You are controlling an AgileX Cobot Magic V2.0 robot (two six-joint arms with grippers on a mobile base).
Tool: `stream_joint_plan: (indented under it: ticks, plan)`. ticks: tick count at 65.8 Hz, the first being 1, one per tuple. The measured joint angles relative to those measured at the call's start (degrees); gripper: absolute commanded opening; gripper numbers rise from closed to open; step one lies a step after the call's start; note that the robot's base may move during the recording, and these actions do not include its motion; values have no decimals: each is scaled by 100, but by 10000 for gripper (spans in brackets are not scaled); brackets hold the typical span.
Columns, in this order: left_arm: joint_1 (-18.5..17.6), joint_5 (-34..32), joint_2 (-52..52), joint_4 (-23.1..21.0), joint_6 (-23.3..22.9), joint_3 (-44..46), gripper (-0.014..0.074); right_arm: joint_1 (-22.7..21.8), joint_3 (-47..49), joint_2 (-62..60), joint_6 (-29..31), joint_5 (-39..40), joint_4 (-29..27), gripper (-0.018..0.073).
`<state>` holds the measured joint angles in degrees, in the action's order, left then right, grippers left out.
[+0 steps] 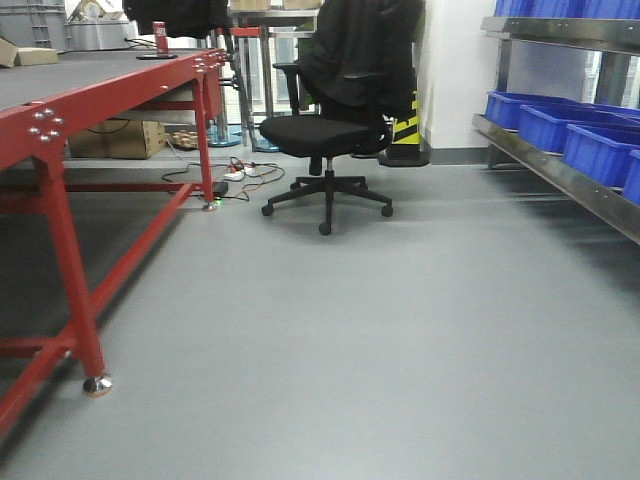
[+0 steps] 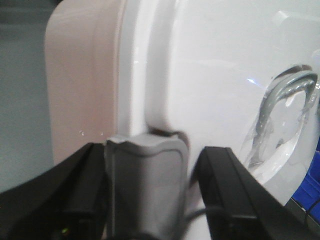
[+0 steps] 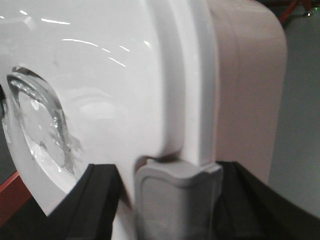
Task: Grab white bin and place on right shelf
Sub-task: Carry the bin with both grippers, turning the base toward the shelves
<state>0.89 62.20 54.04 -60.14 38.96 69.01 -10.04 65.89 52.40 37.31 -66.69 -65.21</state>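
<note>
The shelf ran along the right side, carrying blue bins. The white bin filled both wrist views, close against the grippers, its lid toward the cameras and grey floor beyond it. The left gripper and right gripper each stood spread, jaws straddling a grey latch at the lid's edge.

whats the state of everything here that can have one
white bin: lid on
left gripper: open, jaws straddling a grey latch
right gripper: open, jaws straddling another grey latch
right shelf: holds blue bins, white bin not on it
office chair: unoccupied, dark jacket over its back
</note>
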Motion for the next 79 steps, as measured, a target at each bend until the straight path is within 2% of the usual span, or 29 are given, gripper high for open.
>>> stream_joint_plan:
  ticks: [79]
  plan:
    - [0,0,0,0,0,0,218,0,0,0,0,0,0,412]
